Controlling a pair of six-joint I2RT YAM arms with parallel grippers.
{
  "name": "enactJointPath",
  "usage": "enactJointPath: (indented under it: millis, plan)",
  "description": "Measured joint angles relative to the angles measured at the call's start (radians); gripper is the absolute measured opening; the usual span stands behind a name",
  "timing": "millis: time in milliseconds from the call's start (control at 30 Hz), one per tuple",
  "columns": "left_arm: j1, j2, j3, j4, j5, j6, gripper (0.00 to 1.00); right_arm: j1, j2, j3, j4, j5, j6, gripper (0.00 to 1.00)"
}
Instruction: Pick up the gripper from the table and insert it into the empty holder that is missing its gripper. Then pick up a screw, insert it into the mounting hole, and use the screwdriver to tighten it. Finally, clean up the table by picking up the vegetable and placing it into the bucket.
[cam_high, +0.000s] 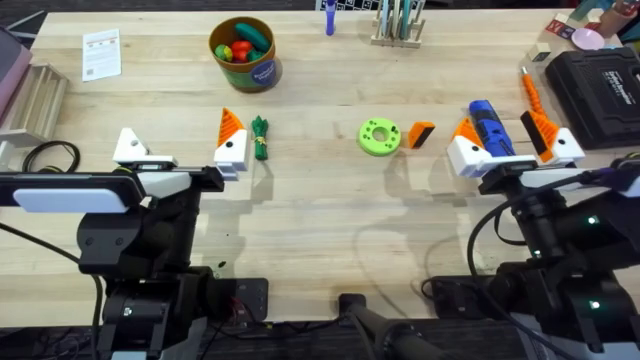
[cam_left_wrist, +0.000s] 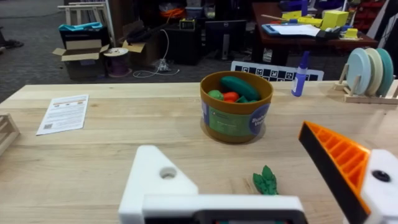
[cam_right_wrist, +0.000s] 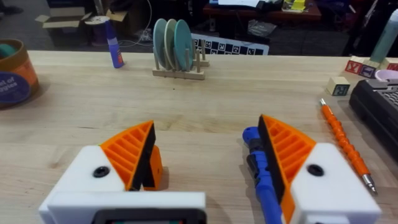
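Ribbed orange wedge pads beside cylindrical blue screwdriver.

The counter is pale, matt wood with visible grain. The screwdriver looks like smooth blue plastic. The gripper is ribbed orange plastic.

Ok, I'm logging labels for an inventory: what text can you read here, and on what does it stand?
Nothing reads clearly enough to quote.
On the bucket: label print too blurred to read.
On the paper sheet: print too small.
On the black case: pale label, too small.
On the marker strip: black-and-white pattern, no words.
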Motion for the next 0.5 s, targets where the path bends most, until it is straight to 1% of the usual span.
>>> enactJointPath:
  millis: [400, 500]
  plan:
    - [0.0, 0.0, 0.0, 0.0, 0.0, 0.0, 0.986, 0.0, 0.0, 0.0, -0.003, 0.0, 0.0, 0.99]
    - [0.0, 0.0, 0.0, 0.02, 0.0, 0.0, 0.986, 0.0, 0.0, 0.0, 0.012, -0.001, 0.0, 0.99]
